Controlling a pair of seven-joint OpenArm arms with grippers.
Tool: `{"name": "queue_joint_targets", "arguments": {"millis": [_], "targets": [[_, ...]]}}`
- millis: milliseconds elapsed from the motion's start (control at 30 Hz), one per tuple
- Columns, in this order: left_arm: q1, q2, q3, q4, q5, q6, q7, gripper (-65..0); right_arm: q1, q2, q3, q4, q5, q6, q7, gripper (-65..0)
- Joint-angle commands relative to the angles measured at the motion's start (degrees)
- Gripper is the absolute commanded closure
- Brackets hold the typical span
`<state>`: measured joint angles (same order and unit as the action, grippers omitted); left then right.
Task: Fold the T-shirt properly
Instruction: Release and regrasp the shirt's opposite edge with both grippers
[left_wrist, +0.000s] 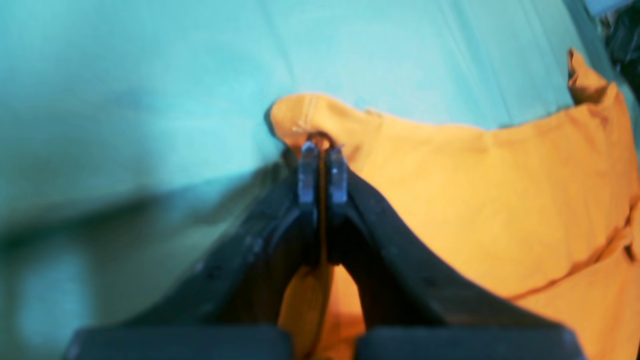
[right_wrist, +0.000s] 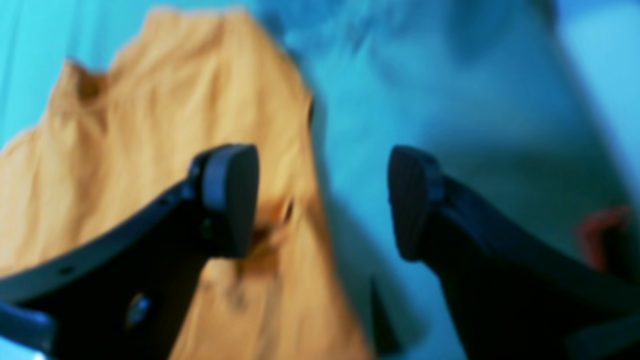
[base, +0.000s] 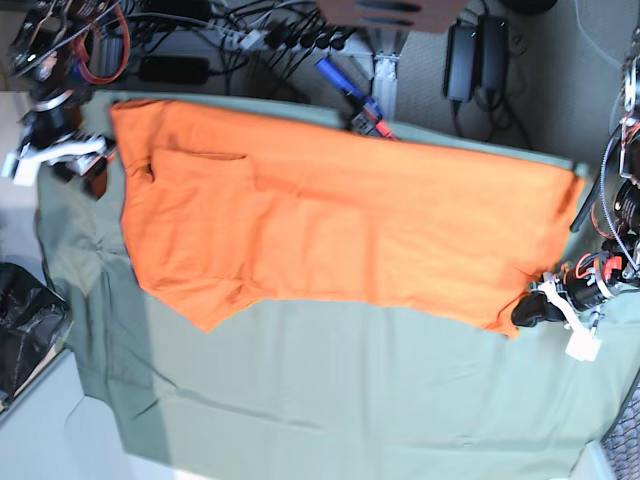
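Observation:
The orange T-shirt (base: 340, 230) lies spread flat across the grey-green table cloth (base: 330, 400), its long side running left to right. My left gripper (base: 524, 312) is at the shirt's lower right corner. In the left wrist view it (left_wrist: 322, 147) is shut on the hemmed edge of the shirt (left_wrist: 500, 200). My right gripper (base: 92, 168) hovers just off the shirt's left edge. In the right wrist view it (right_wrist: 322, 200) is open and empty. One finger is over the shirt's edge (right_wrist: 150, 125) and the other over bare cloth.
Cables, power strips and two black power bricks (base: 475, 50) lie behind the table's far edge. A blue and red tool (base: 355, 98) lies at that edge, next to the shirt. A black bag (base: 25, 320) sits off the table's left side. Bare cloth fills the near half.

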<state>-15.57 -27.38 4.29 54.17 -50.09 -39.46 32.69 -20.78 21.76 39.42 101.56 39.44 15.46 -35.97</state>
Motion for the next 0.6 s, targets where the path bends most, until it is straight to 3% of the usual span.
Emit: {"name": "queue_joint_targets", "arguments": {"millis": [0,233,433,567], "targets": [[-1.4,-1.5,-0.5,2.0,-1.3,-0.5,-1.1,0.0,1.5,1.8,0.6,0.9,0.3,4.7,1.7,-40.7],[-1.4,-2.3,-0.5,4.0,-1.4,-0.5,0.4,0.0,12.2,6.0,-0.4,-2.9,-0.9,4.7,1.7,-40.7],[-1.4,-2.3,-0.5,4.0,-1.3,-0.5,0.7,0.0,26.3,8.9,-8.5,-21.2,-1.4,4.9,3.2,-40.7],[-1.4,-2.3,-0.5,4.0,-1.3,-0.5,0.8,0.0,35.1,9.0,-16.1,-33.9,-1.6,8.0,3.2,-40.7]]}}
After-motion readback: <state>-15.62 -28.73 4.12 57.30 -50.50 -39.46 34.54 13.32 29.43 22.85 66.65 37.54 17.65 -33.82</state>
